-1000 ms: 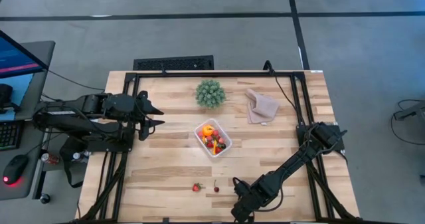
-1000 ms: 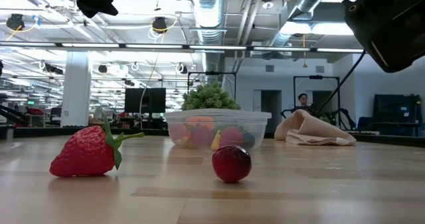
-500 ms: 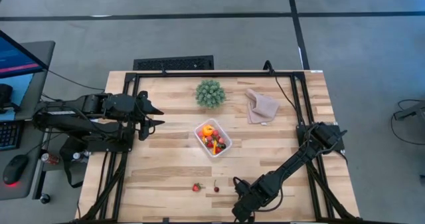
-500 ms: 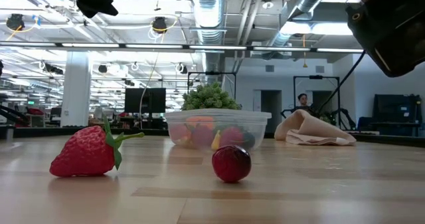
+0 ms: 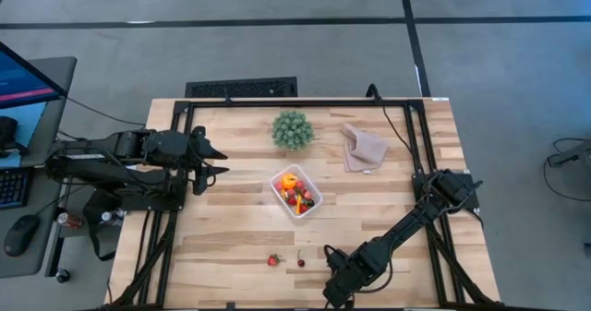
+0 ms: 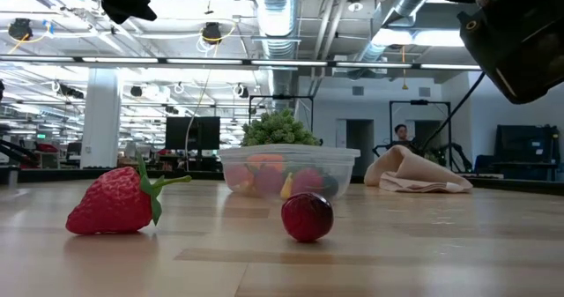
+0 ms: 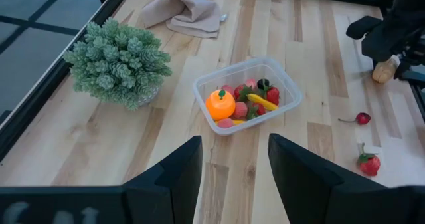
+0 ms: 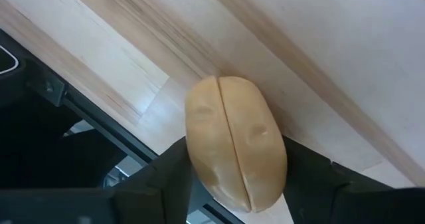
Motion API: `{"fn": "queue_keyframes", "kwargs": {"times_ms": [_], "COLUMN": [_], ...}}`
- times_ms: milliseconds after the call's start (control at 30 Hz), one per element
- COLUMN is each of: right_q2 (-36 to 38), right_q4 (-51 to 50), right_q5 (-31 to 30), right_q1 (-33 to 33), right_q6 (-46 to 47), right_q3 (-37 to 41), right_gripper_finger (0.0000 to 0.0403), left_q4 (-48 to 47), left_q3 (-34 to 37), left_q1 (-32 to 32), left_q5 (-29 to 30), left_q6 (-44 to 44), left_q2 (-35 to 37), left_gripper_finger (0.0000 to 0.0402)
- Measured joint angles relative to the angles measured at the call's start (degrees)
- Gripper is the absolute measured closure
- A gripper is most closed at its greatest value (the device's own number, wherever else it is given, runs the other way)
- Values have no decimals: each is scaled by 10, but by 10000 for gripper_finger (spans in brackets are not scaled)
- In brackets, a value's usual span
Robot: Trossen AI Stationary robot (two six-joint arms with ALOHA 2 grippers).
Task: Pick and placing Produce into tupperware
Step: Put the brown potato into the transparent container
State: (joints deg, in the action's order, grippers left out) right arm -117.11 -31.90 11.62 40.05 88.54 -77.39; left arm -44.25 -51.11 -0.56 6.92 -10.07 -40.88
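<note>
The clear tupperware [image 5: 296, 192] stands mid-table, holding an orange and several small red, yellow and dark pieces of produce [image 7: 247, 104]. A toy strawberry [image 5: 272, 259] and a dark red cherry [image 5: 300, 262] lie on the wood near the front edge. Right of the cherry, my right gripper [image 5: 332, 274] points steeply down, shut on a tan, potato-like toy [image 8: 236, 144]. My left gripper [image 7: 234, 171] hovers open above the table's left side, with nothing between its fingers. My right gripper pinches the tan toy between its two fingers, one on each long side [image 8: 194, 159], coming from above and pointing steeply down. The toy's seam runs along the gap between the fingers. The toy lies on the wood close to the table's near edge [image 8: 106, 98].
A green spiky plant [image 5: 292, 129] and a crumpled beige cloth [image 5: 363, 148] sit at the back of the table. A black frame [image 5: 305, 101] rims the tabletop. Bare wood lies between the tupperware and the strawberry.
</note>
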Motion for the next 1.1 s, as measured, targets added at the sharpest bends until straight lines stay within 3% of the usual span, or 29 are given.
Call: {"fn": "queue_keyframes", "kwargs": {"times_ms": [267, 567, 867, 1100], "right_q2": [7, 40, 87, 121], "right_q4": [-2, -7, -40, -44], "right_q5": [-46, -109, -186, -236], "right_q1": [-1, -1, -8, -22], "right_q6": [4, 10, 10, -30], "right_q3": [0, 0, 0, 0], "right_gripper_finger": [197, 220, 205, 218], "left_q4": [0, 1, 2, 3], "left_q3": [0, 0, 0, 0], "left_q1": [0, 0, 0, 0], "left_q5": [0, 0, 0, 0], "left_q6": [0, 0, 0, 0], "left_q2": [0, 0, 0, 0], "left_gripper_finger": [237, 237, 237, 237]}}
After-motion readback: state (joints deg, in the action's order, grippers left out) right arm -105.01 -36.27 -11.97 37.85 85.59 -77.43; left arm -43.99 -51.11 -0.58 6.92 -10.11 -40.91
